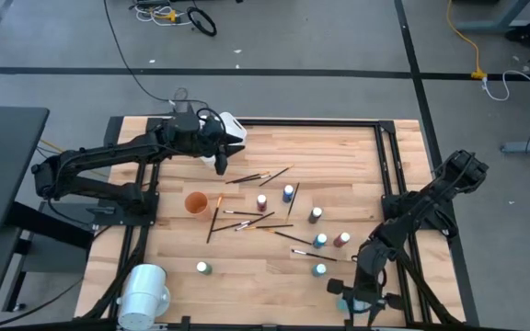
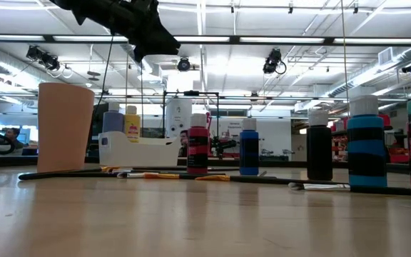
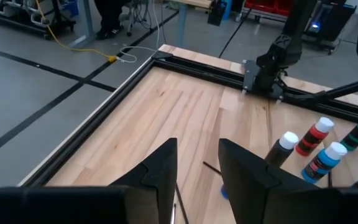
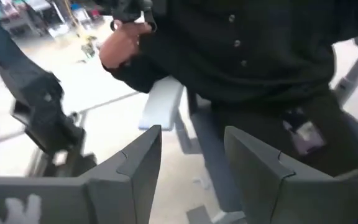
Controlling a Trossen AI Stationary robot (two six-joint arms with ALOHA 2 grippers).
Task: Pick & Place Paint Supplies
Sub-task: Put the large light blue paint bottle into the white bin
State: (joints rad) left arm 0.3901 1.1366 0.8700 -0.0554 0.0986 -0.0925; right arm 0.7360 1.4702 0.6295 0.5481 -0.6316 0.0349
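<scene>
Several small white-capped paint bottles stand upright on the wooden table's middle and right, among them a red one (image 1: pixel 262 201), a blue one (image 1: pixel 288 192) and a teal one (image 1: pixel 320 269); a green one (image 1: pixel 203 268) stands apart near the front. Thin dark brushes (image 1: pixel 247 221) lie flat between them. My left gripper (image 1: pixel 221 165) hovers open above the far left of the table, nothing between its fingers (image 3: pixel 160 171). My right gripper (image 1: pixel 351 299) hangs open at the table's near right edge, facing off the table (image 4: pixel 191 168).
An orange cup (image 1: pixel 196 202) stands left of the brushes. A white tub (image 1: pixel 231 127) sits at the far edge under my left arm. A large white cylinder (image 1: pixel 145 290) lies at the near left corner. A person in dark clothes (image 4: pixel 260 56) sits close before my right gripper.
</scene>
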